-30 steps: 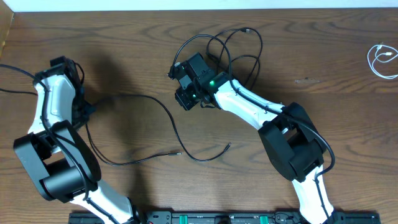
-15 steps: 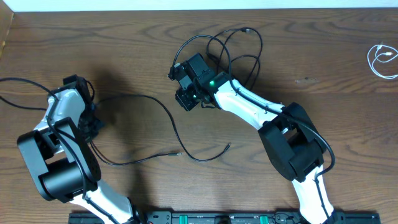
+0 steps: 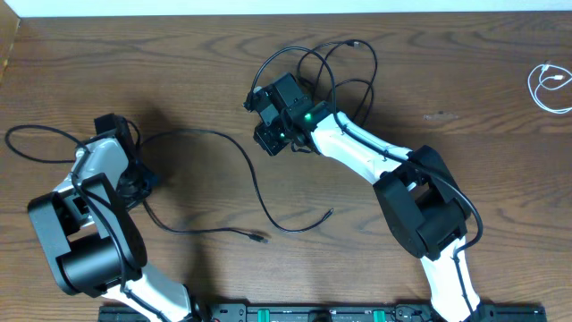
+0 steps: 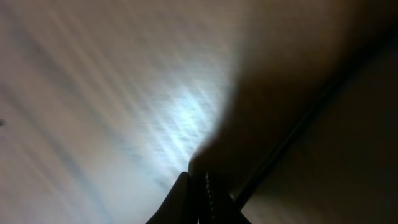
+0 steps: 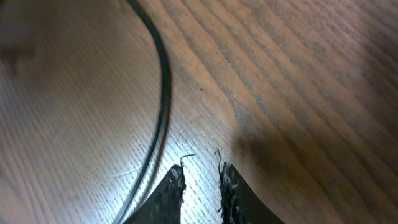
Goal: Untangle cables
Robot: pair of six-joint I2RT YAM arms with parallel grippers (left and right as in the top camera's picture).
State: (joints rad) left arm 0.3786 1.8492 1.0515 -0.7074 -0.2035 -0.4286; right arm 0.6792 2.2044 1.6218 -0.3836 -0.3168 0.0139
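Observation:
Several thin black cables (image 3: 335,72) loop in a tangle at the back centre. My right gripper (image 3: 257,105) sits at the tangle's left edge. In the right wrist view its jaws (image 5: 200,171) stand slightly open over bare wood, with one black cable (image 5: 163,81) curving just to their left. A long black cable (image 3: 234,154) trails left to my left gripper (image 3: 136,182), which is shut on it. In the blurred left wrist view, the cable (image 4: 292,134) runs diagonally away from the closed fingertips (image 4: 198,177). A coiled white cable (image 3: 547,87) lies at the far right.
The wooden table (image 3: 179,54) ends at a pale strip along the back. One loose cable's plug end (image 3: 259,237) and another cable's end (image 3: 331,212) lie near the front centre. A slack loop (image 3: 36,134) of my left arm's own black cable hangs to its left.
My left arm moved toward the front and right, dragging the black cable, so the plug end slid forward. My right jaws parted slightly.

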